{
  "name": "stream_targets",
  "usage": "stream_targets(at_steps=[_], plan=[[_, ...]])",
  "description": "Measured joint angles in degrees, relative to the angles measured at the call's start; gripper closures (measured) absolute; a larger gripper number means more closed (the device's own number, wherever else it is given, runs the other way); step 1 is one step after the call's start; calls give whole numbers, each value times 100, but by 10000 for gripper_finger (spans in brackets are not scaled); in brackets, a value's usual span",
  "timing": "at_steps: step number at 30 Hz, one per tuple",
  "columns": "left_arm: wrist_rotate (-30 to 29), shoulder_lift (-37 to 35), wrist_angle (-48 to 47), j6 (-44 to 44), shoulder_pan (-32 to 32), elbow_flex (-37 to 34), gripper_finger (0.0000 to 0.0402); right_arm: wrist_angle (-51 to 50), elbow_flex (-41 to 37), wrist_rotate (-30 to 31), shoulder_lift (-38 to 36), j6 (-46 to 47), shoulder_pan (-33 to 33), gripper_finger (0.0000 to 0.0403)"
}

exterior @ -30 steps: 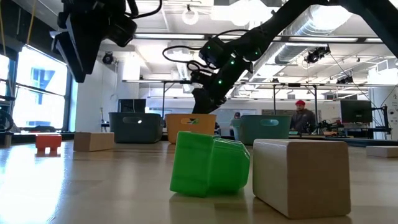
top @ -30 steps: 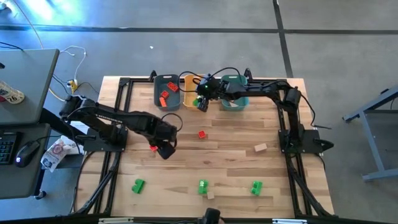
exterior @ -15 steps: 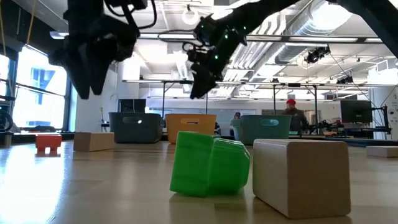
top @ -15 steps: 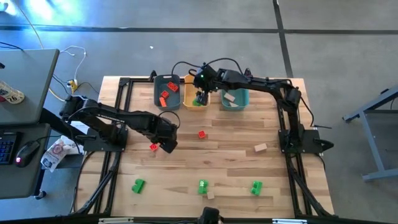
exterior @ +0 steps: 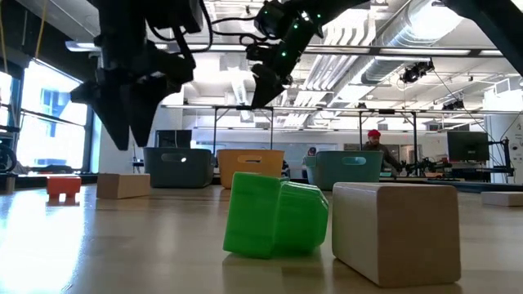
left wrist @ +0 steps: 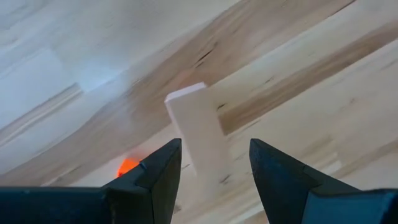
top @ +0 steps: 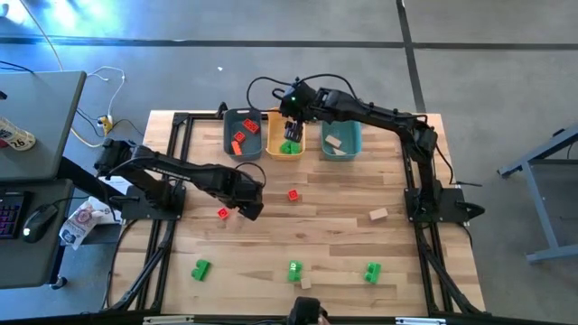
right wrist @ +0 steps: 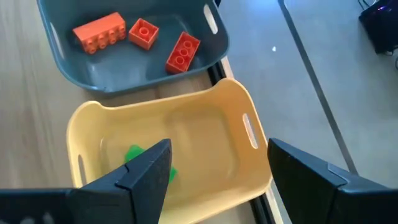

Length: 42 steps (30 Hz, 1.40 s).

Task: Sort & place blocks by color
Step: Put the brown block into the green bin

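Your left end effector [left wrist: 209, 163] is holding nothing, its fingers hanging part-open above a plain tan wooden block [left wrist: 198, 134] that is lying on the counter. That is where trouble is likely starting: if you grip only the near end, a quick swing toward the bins could let the block twist or slide out onto the counter [top: 343, 203]. The small red-orange block [top: 222, 213] is lying just beside this end effector, so a low pass risks knocking it away. In the high view the left arm is reaching out from the counter's left side, elbow bent, with the end effector [top: 250, 208] hanging above the middle of the counter.

Your right end effector [right wrist: 214, 171] is standing wide and carrying nothing, hovering over the orange-yellow bin [right wrist: 241, 124]. A green block [right wrist: 134, 154] is lying inside that bin. If you are pulling back low, a finger could be catching the bin's rim and shoving it against the blue-grey bin [right wrist: 214, 46], where three red-orange blocks are resting. The right arm is stretching from the right side across the far edge, over the teal bin [top: 343, 144].

Still loose on the counter: a red-orange block [top: 293, 194] near the middle, a tan block [top: 377, 214] toward the right, and green blocks [top: 294, 270] along the near edge.
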Motion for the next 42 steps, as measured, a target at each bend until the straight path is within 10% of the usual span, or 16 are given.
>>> stream_targets(at_steps=[42], plan=[[8,1221,149,245,-214,0,243,-398,26,462,-2,-259,15,151]])
